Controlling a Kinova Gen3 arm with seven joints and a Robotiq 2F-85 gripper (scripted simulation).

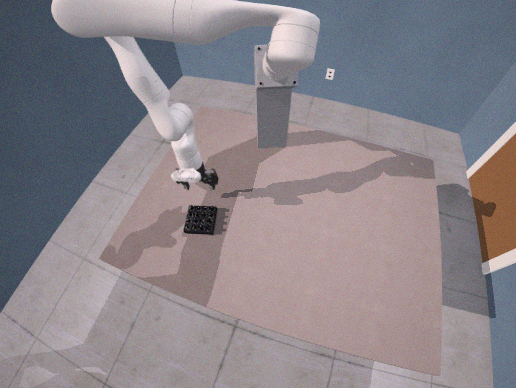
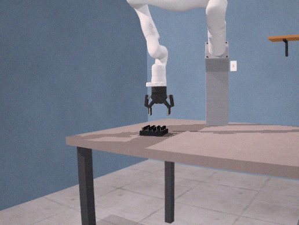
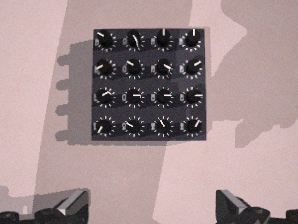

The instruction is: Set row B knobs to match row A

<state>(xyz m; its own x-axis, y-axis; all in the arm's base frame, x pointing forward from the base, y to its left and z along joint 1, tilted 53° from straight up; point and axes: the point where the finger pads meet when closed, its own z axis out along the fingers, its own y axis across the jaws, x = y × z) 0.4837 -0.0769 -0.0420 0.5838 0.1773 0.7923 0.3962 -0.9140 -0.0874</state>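
The black knob box stands flat on the table, near its left side. It carries four rows of four black knobs, each with a white line; the lines point in different directions. The printed names are too small to read. My gripper is open and empty. It hangs well above the table, beside the box on the side toward the arm's base, with its fingers pointing down. In the wrist view only the two fingertips show, at the bottom edge, below the box.
The arm's grey pedestal stands at the table's rear. An orange shelf is on the right wall, away from the table. The table's left edge is close to the box.
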